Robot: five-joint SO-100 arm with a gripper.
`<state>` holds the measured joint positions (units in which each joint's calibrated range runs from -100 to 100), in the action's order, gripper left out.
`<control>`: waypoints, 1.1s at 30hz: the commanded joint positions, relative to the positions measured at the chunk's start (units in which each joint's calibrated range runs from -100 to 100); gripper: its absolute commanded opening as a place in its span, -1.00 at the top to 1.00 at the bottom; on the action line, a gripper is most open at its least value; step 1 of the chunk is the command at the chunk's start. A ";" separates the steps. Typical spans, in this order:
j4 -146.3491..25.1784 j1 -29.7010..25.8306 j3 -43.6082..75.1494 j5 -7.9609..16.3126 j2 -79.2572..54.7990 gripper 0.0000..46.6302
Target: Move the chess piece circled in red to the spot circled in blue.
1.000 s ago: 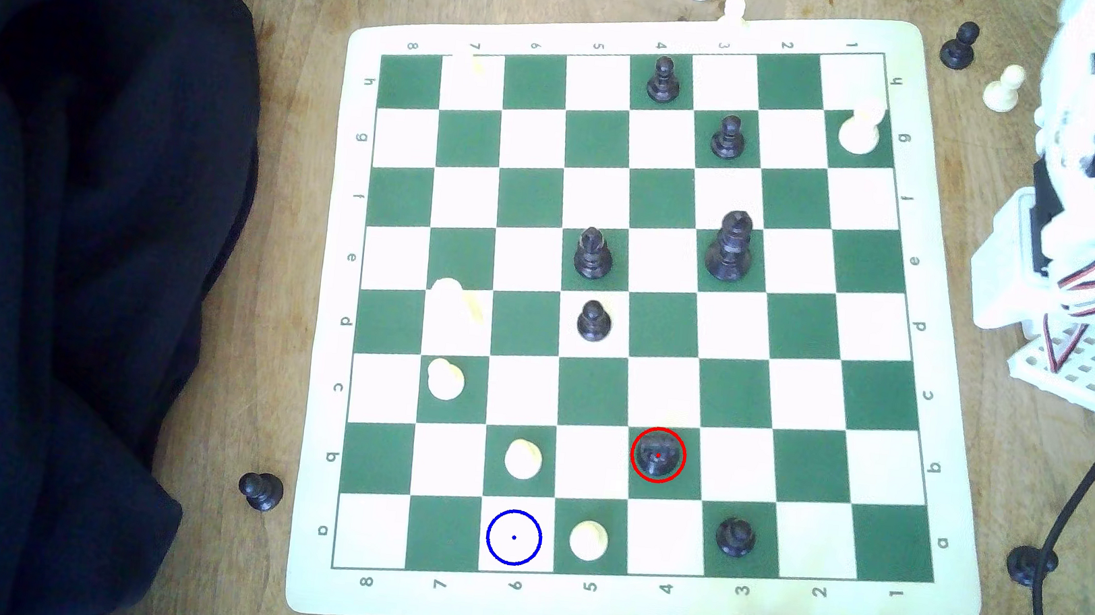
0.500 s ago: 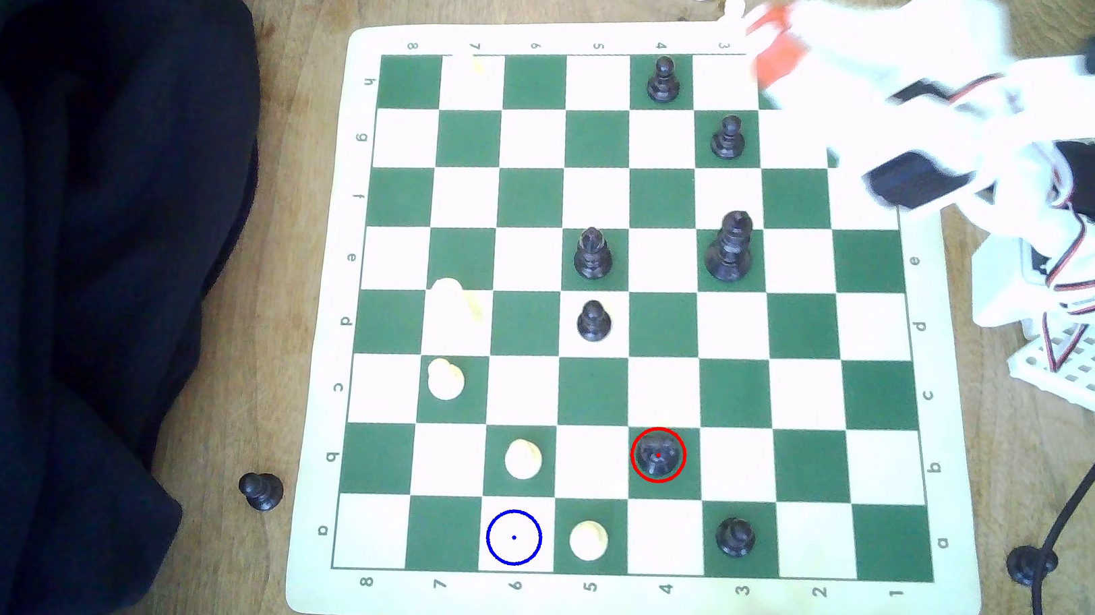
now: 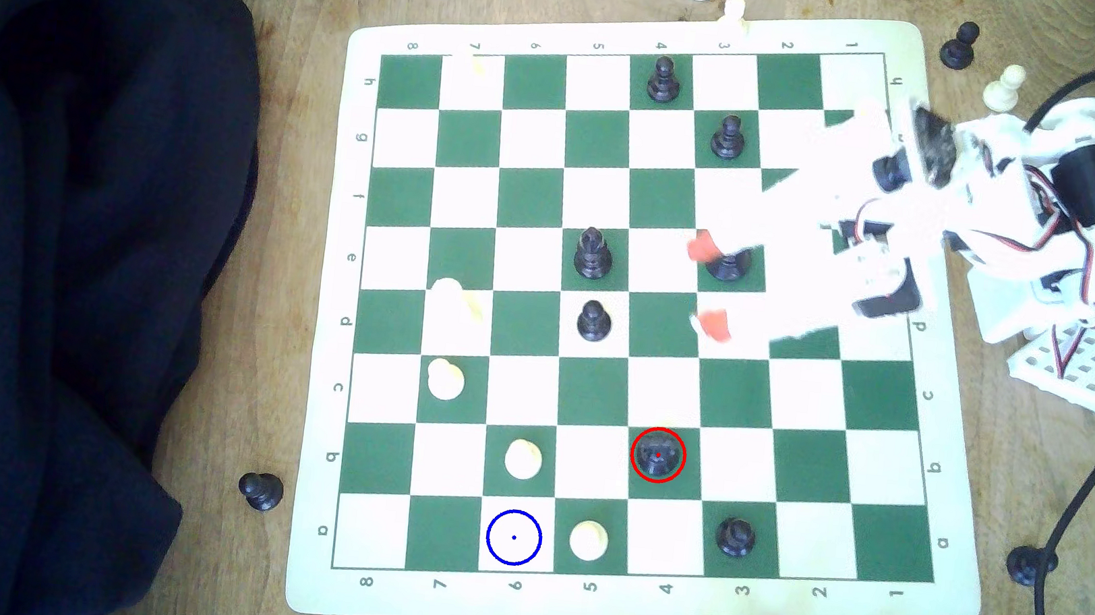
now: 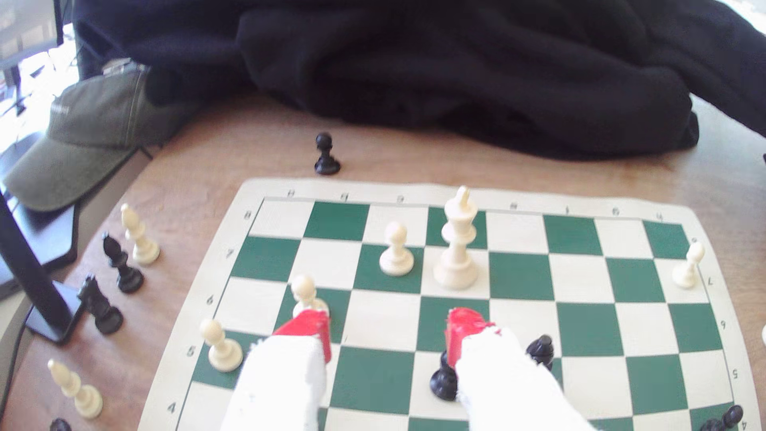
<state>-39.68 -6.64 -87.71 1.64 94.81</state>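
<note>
The gripper (image 3: 709,286) swings out over mid-board, jaws apart, probably empty; the chess piece (image 3: 657,454) sits ungrabbed.

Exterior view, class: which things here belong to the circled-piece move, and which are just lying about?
Job:
- chess piece, red-ringed
- spot, blue-ringed white square
- gripper, open

Lying about:
- dark cloth
- black pawn off the board
- white pawns off the board

Chess piece (image 3: 657,454) on board (image 3: 569,612), exterior view's right of spot (image 3: 513,537)
</note>
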 commanded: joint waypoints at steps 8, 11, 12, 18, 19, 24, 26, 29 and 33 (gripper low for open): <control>-19.04 -9.28 21.44 9.87 -20.02 0.01; -17.65 -12.02 24.25 11.97 -28.59 0.06; -16.67 -12.41 24.43 12.11 -30.03 0.07; -8.89 -13.27 24.79 11.82 -38.95 0.20; -7.08 -13.03 24.61 11.14 -40.48 0.21; -3.23 -12.25 24.52 9.62 -43.96 0.30; -1.76 -12.25 24.79 9.43 -45.48 0.34; 1.43 -12.64 25.06 9.18 -49.05 0.40; 3.97 -11.78 26.87 8.45 -54.48 0.41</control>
<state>-38.41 -19.47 -67.92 10.67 43.70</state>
